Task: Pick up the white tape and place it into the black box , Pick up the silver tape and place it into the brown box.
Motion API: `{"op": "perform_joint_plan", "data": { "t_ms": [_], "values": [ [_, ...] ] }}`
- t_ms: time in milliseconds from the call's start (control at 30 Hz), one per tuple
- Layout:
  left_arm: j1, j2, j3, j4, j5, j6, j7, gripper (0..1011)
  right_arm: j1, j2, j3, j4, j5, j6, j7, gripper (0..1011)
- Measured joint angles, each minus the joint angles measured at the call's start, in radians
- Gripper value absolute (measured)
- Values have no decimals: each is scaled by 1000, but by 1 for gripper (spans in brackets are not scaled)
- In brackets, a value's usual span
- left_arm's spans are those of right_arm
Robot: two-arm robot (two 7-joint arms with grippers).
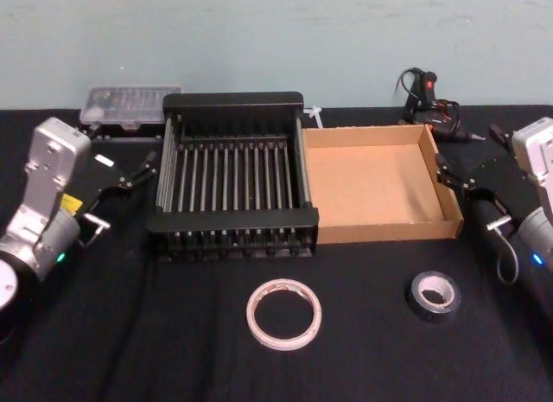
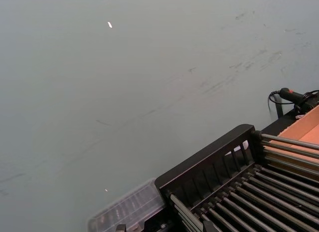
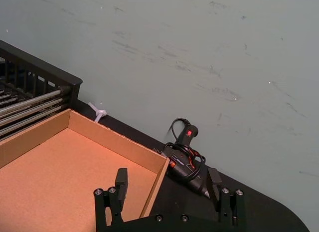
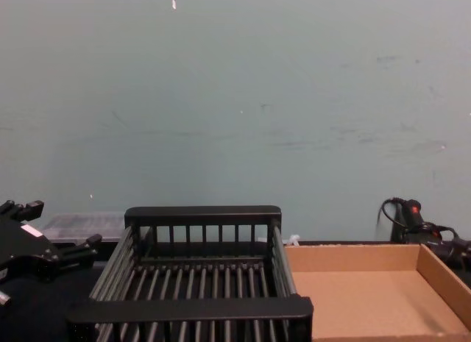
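In the head view the white tape (image 1: 284,313) is lying flat at the lower centre of the frame, on the black table (image 1: 363,350), and the silver tape (image 1: 434,296) is sitting to its right (well apart from it). Above them, mid-frame, the black box (image 1: 233,177) and the brown box (image 1: 380,183) are standing side by side, touching. The left gripper (image 1: 131,178) is hovering at the left edge beside the black box, fingers spread wide. The right gripper (image 1: 455,172) is hanging at the right edge by the brown box's wall, jaws parted wide, holding nothing.
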Motion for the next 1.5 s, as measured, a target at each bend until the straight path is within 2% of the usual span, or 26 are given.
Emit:
{"op": "perform_joint_plan", "data": {
  "t_ms": [1500],
  "values": [
    [0, 0, 0, 0, 0, 0, 0, 1001, 0, 0, 0, 0, 0, 0, 0, 1003]
  ]
}}
